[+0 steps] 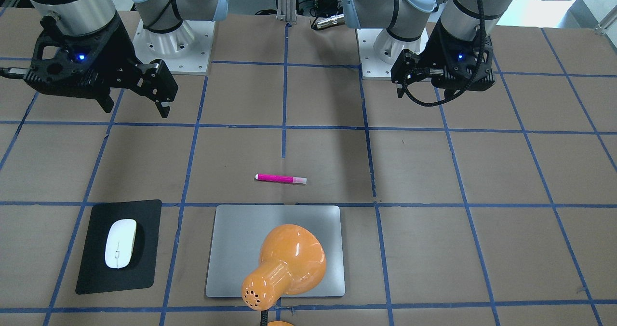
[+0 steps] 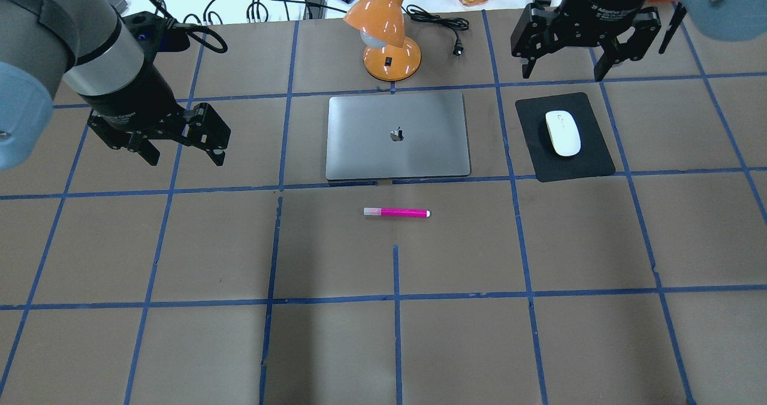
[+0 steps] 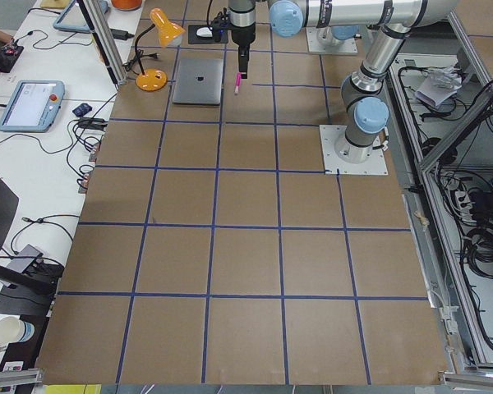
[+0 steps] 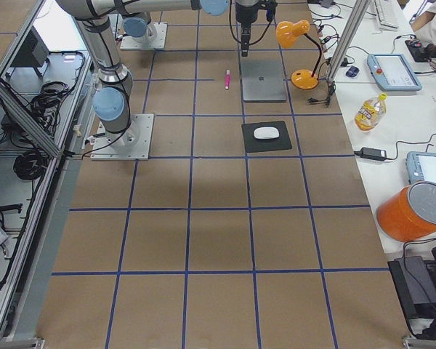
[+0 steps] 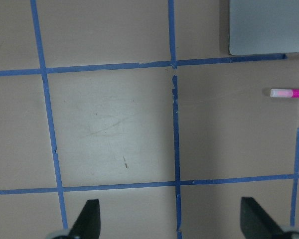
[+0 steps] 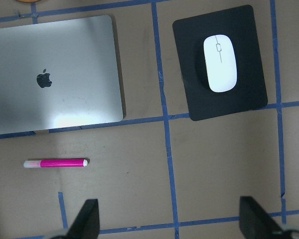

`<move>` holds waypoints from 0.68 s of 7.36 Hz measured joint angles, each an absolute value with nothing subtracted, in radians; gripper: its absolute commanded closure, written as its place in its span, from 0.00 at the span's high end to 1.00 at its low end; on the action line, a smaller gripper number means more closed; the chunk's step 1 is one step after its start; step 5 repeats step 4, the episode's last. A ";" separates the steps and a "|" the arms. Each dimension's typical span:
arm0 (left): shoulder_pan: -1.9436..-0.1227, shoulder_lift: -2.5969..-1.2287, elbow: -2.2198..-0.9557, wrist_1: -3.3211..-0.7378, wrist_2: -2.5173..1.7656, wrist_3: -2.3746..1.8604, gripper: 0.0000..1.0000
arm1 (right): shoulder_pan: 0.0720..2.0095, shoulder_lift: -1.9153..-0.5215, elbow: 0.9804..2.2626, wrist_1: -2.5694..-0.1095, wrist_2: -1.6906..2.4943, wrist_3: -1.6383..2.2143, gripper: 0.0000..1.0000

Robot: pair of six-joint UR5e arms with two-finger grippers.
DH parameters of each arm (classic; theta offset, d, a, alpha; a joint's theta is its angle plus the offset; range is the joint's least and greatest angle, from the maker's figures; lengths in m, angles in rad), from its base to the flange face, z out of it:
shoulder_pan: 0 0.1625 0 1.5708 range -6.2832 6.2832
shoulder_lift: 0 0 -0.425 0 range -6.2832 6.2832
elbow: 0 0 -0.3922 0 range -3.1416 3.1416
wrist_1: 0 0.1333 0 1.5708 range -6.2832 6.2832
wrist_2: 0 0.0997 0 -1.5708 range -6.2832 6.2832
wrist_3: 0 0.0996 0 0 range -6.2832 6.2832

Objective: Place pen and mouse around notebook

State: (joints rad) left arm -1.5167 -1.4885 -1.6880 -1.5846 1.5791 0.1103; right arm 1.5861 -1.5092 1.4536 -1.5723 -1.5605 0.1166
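Desk laid out: pen and mouse sit beside the notebook while both arms hang empty above the table

The pen point(image 2: 396, 212) lies flat on the table point(image 2: 180, 345) just in front of the notebook point(image 2: 398, 135), on the robot's side, parallel to its long edge and not touching it; the mouse point(image 2: 562, 133) rests on a black mat point(image 2: 533, 147) to the notebook's right, near it but apart, likely so that it sits where a right hand would reach; an orange lamp point(image 2: 386, 33) stands behind the notebook, its shade leaning over the far edge; the left jaws are spread wide and hold nothing, raised above bare table left of the notebook; the right jaws are likewise wide open and empty, high above the table on the robot's side of the mat; as things lie, the arrangement looks complete, with each arm held clear of what it would otherwise knock.
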 measured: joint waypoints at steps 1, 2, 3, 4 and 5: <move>-1.518 -1.487 -1.688 -1.585 1.580 0.112 1.00 | 1.586 -1.509 1.452 -1.573 -1.560 0.117 1.00; -1.518 -1.485 -1.687 -1.585 1.583 0.113 1.00 | 1.586 -1.508 1.452 -1.573 -1.560 0.117 1.00; -1.519 -1.483 -1.686 -1.585 1.586 0.114 1.00 | 1.586 -1.508 1.451 -1.573 -1.560 0.117 1.00; -1.519 -1.480 -1.685 -1.585 1.587 0.115 1.00 | 1.586 -1.507 1.451 -1.572 -1.561 0.117 1.00; -1.519 -1.480 -1.685 -1.585 1.587 0.115 1.00 | 1.586 -1.507 1.451 -1.572 -1.561 0.117 1.00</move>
